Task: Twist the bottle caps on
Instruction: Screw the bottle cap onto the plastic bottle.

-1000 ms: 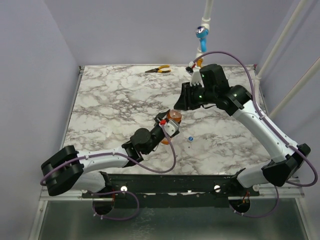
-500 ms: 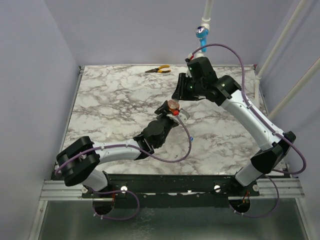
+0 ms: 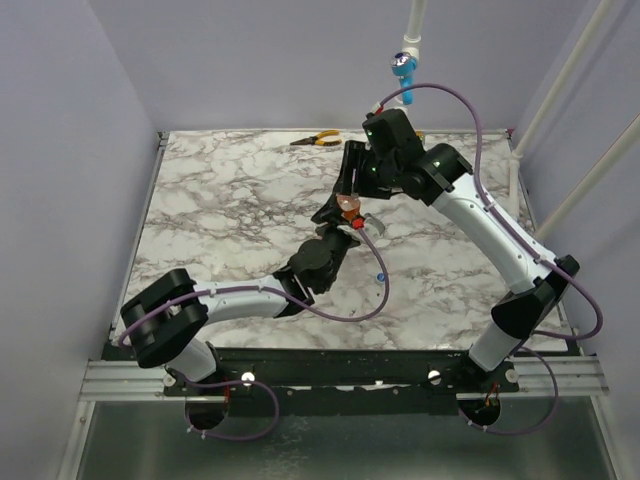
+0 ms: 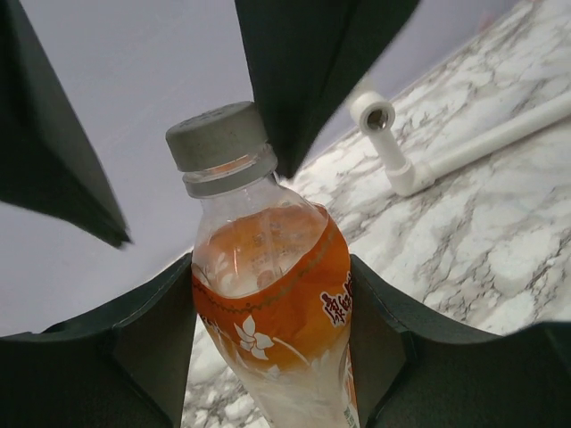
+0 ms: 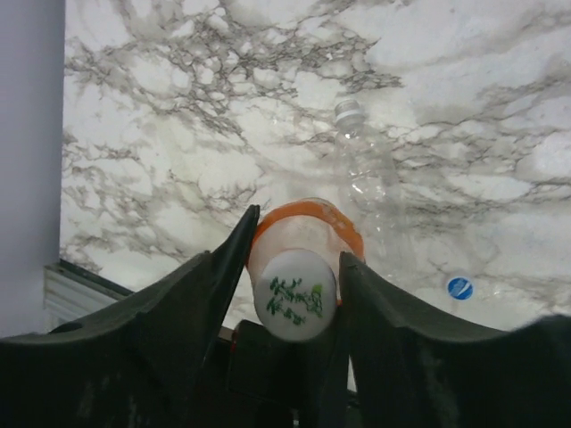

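Left gripper [image 4: 272,357] clamps one orange bottle [image 4: 268,294] wearing one whitish cap [image 4: 219,134], released right gripper [image 5: 296,239] straddling that cap; one blue cap [image 5: 459,287] lies near the bottle.

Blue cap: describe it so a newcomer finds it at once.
On the marble table, look near the middle, nearer the front edge than the raised orange bottle. The blue cap lies there: a tiny disc, the only blue thing on the tabletop.

You have a marble table [image 3: 220,210] in front of you. Yellow-handled pliers [image 3: 316,139] lie near the middle of its far edge. Beyond that edge, to the right, a blue valve handle [image 3: 403,68] hangs from a white pipe [image 3: 416,20]. A white pipe elbow [image 4: 393,152] is fixed at the table's far right corner.
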Tool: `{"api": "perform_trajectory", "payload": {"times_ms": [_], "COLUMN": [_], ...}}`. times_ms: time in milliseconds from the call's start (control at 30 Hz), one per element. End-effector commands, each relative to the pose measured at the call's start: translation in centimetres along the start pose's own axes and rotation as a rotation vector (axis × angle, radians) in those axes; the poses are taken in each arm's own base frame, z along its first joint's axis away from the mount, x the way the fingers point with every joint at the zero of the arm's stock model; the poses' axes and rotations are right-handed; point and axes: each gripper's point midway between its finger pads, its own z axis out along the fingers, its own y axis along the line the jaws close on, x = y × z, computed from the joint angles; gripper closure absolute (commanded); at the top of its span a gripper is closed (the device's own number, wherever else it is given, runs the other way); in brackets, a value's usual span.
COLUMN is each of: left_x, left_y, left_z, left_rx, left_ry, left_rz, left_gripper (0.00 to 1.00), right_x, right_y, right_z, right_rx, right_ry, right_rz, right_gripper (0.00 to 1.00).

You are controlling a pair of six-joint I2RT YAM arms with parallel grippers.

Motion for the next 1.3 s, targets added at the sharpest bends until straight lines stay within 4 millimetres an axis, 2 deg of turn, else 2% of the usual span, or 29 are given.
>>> {"api": "perform_trajectory", "payload": {"times_ms": [0,100,300,633,700,800,1033,1267], "left_x": [-6.3,-5.6,-4.7,-5.2,-5.5,-5.9,-6.7,-7.5], "left_y": [1.1,0.8,0.5,0.6,0.3,-0.7,-2.7,-3.5], "left_z": [-0.1,-0.7,-1.7,-3.4,-3.9,-4.6,-6.7,-9.1], "left_rx": [0.001,0.019,0.047,0.11,0.143,0.222,0.407,0.596], "left_ry": [-0.21,-0.202,-0.199,-0.252,-0.271,-0.297,-0.34,-0.356], "left_rz": [-0.119,-0.137,-0.178,-0.245,-0.257,-0.277,-0.33,-0.413], "left_gripper": [0.7,0.7,0.7,0.7,0.7,0.7,0.7,0.7], "right_x": [1.9,0.7,-1.4,-1.2,-1.3,-1.3,0.3,2.9], "right_y": [0.8,1.2,2.5,1.3,1.4,2.6,5.0,4.4], "right_z": [0.3,-1.0,-4.0,-6.4,-7.1,-8.6,-11.1,-12.4], "right_rx": [0.004,-0.014,-0.095,-0.088,-0.111,-0.206,-0.406,-0.452], "right_ry": [0.066,0.015,-0.085,-0.119,-0.137,-0.158,-0.126,-0.027], "right_rz": [0.0,0.003,-0.003,-0.041,-0.059,-0.115,-0.276,-0.393], "right_gripper": [0.3,0.14,0.0,0.0,0.0,0.0,0.0,0.04]}}
